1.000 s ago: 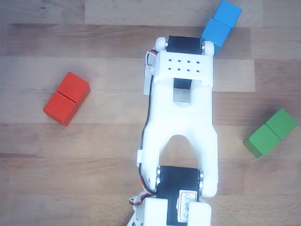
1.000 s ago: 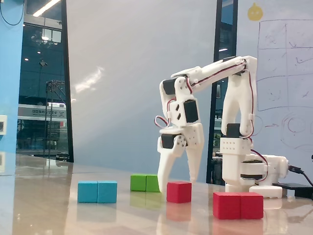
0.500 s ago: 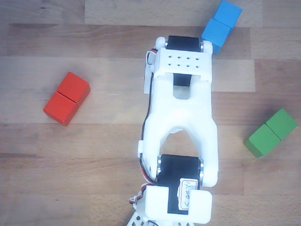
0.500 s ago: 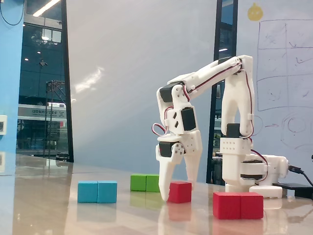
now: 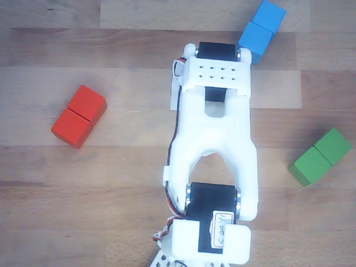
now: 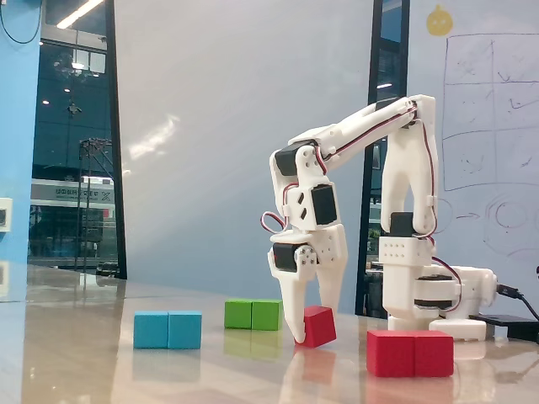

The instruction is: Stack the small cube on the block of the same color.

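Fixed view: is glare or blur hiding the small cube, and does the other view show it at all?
Fixed view: the glossy table mirrors the blocks, yet the small cube stays sharp, tilted between the fingers of the hand, with the red block clear too. Other view: even light, no glare, but the arm covers the cube entirely.

A pale grey wall panel (image 6: 244, 126) fills the centre of the fixed view, with a dark glass window (image 6: 74, 143) at nine o'clock reflecting a ceiling strip light (image 6: 77, 13). At three o'clock stands a scribbled whiteboard (image 6: 488, 126). Below lies a light wooden plank tabletop (image 5: 111, 167).
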Controlling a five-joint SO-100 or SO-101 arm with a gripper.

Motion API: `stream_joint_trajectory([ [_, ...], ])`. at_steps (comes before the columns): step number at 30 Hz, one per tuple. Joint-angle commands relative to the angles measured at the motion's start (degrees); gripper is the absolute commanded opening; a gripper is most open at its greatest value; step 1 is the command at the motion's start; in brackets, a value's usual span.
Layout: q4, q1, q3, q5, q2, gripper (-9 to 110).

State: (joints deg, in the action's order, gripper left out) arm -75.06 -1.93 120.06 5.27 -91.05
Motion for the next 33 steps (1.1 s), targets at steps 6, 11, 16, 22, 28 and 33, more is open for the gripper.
stream_joint_trajectory([
  [6,-1.3,-0.4,-1.2,-0.5,-1.8,5],
  [11,-1.4,-0.4,-1.2,-0.5,-6.2,5],
  [16,-1.5,-0.4,-1.2,-0.5,-11.5,5],
  [22,-1.5,-5.1,-1.3,-0.1,-18.3,5],
  [28,-1.5,-9.5,-2.6,0.0,-23.1,5],
  [33,-2.1,-8.8,-8.7,0.0,-23.9,5],
])
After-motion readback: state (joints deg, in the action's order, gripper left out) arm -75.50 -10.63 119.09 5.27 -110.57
